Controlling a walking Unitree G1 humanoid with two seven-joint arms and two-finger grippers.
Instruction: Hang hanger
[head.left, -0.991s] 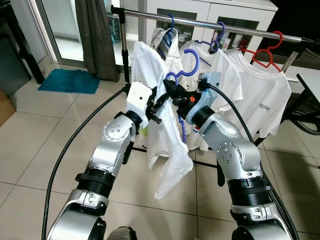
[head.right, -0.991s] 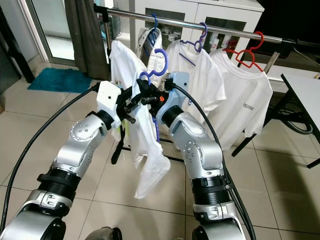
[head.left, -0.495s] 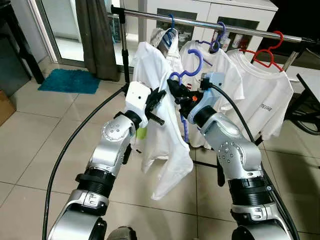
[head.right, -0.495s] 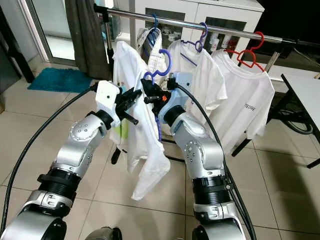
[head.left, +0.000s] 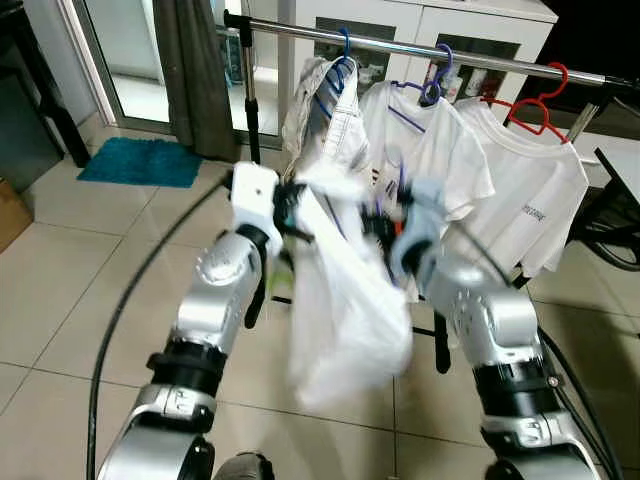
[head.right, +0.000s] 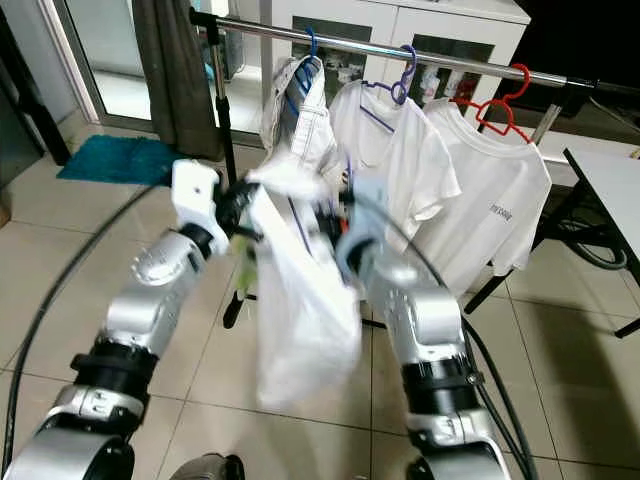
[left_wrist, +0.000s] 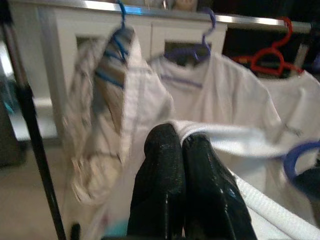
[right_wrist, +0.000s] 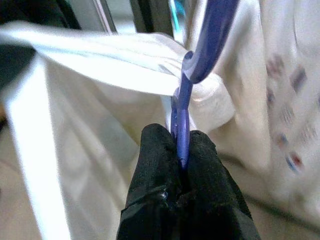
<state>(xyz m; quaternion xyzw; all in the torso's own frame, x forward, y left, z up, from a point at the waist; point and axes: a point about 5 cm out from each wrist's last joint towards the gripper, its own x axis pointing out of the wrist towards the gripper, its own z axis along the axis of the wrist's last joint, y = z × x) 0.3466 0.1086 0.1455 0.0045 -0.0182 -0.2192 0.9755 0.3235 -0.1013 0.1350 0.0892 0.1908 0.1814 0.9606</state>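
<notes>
The right gripper (right_wrist: 181, 150) was clenched on the purple hanger (right_wrist: 200, 55), and the left gripper (left_wrist: 182, 165) pinched the white shirt (head.left: 345, 320) on it. Both were below the rail (head.left: 400, 45); the hook was not yet over it, so hanging remained.

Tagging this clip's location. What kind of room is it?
Probably a home laundry or drying corner: a metal clothes rail hung with white T-shirts on hangers, a tiled floor, and white cabinets behind.

The purple hanger (right_wrist: 186, 107), draped with a white shirt (head.left: 345, 310), hangs below the rail (head.left: 420, 42).
</notes>
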